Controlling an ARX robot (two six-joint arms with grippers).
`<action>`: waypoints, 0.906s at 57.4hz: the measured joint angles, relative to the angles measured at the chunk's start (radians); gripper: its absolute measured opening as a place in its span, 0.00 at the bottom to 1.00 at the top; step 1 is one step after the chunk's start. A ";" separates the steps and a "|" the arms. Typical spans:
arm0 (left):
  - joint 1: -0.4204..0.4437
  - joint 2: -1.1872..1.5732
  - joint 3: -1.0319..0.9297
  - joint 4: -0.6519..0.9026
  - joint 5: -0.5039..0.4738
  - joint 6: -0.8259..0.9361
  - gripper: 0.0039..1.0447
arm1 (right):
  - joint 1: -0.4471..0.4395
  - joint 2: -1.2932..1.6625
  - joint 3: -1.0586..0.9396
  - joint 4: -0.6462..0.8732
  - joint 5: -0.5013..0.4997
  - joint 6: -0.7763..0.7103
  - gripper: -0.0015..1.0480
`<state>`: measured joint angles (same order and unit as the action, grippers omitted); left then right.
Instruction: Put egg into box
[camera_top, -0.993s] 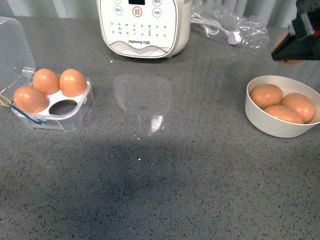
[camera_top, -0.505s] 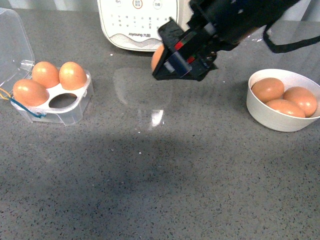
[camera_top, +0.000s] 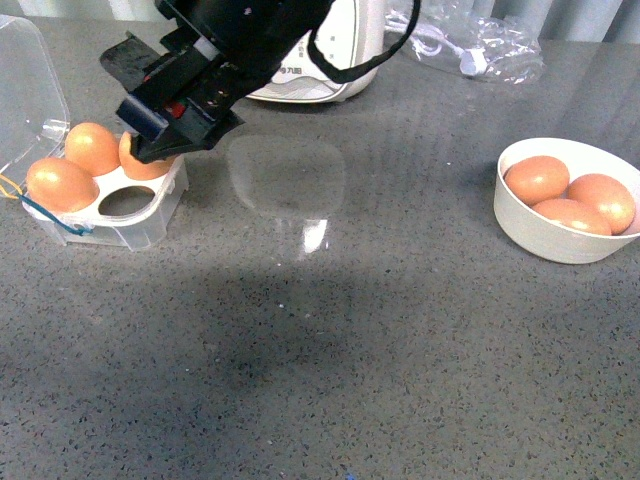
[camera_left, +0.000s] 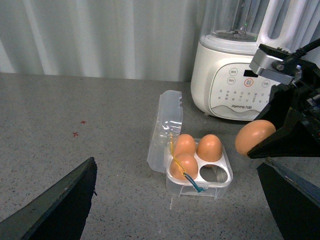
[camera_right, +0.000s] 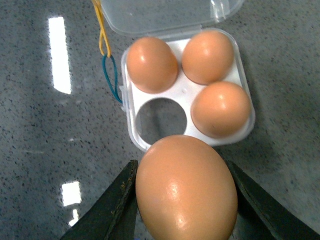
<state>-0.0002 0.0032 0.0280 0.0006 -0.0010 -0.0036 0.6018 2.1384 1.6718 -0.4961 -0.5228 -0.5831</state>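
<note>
My right gripper (camera_top: 152, 132) is shut on the egg (camera_right: 186, 190), a glossy orange-brown egg that fills the gap between its black fingers (camera_right: 112, 205). It holds the egg in the air just beside and above the box (camera_top: 150, 218). The box is a clear plastic case with its lid open, three eggs in it and one empty hollow (camera_right: 161, 117) nearest the held egg. The left wrist view shows the held egg (camera_left: 255, 137) to one side of the box (camera_left: 200, 186). My left gripper (camera_left: 175, 215) is open and empty, away from the box.
A white bowl (camera_top: 560, 258) with three eggs stands at the right. A white kitchen appliance (camera_top: 320, 70) stands at the back behind my right arm. A crumpled clear plastic bag (camera_top: 480, 50) lies at the back right.
My right gripper has carried the egg leftwards, from near the bowl through the middle of the table to just beside the box. The box and bowl have not moved.
</note>
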 joint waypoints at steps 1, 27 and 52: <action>0.000 0.000 0.000 0.000 0.000 0.000 0.94 | 0.002 0.003 0.005 0.000 -0.002 0.003 0.41; 0.000 0.000 0.000 0.000 0.000 0.000 0.94 | 0.043 0.128 0.133 -0.021 0.011 0.041 0.41; 0.000 0.000 0.000 0.000 0.000 0.000 0.94 | 0.056 0.128 0.140 -0.009 0.010 0.053 0.70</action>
<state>-0.0002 0.0032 0.0284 0.0006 -0.0010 -0.0036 0.6575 2.2665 1.8122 -0.5053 -0.5129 -0.5297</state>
